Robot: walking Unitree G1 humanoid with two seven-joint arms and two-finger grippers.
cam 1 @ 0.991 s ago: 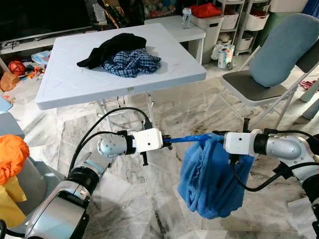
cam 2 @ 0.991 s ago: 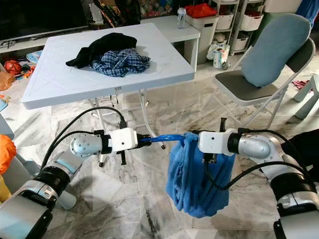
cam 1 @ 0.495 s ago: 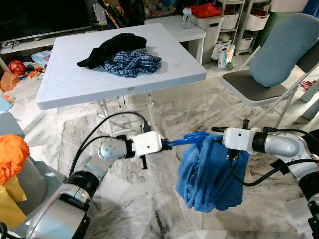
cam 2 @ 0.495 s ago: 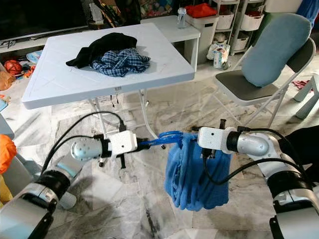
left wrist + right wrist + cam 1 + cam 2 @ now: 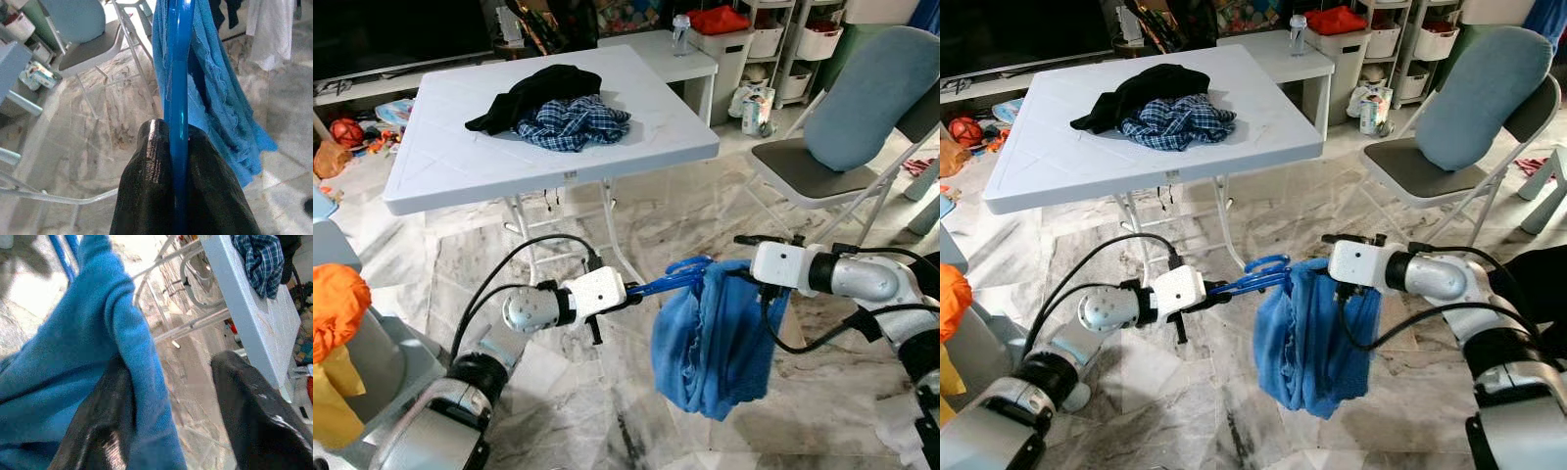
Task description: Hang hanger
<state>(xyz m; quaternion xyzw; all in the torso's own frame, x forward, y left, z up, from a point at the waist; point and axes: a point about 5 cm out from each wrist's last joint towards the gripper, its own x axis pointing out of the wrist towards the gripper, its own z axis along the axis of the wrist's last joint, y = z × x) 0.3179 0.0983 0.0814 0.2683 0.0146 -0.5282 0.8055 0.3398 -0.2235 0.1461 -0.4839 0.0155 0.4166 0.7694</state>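
gripping glossy blue hanger [image 5: 178, 73], rumpled towel [image 5: 710, 338] draped over it

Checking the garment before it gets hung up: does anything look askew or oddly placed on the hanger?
Yes. The blue knitted garment hangs bunched in one thick clump from the blue plastic hanger, not spread along it. The left gripper is shut on the hanger's bar, while the right gripper is open, with cloth draped over one finger.

Tabletop [image 5: 440, 166] at upper left of the frame, carrying a heap of clothes [image 5: 553, 106]. Chair [image 5: 842, 147] at upper right. Below centre, hanger [image 5: 671, 279] spans between left tool [image 5: 636, 291] and right tool [image 5: 744, 274], a garment [image 5: 710, 343] draped over it, above the floor [image 5: 607, 411].
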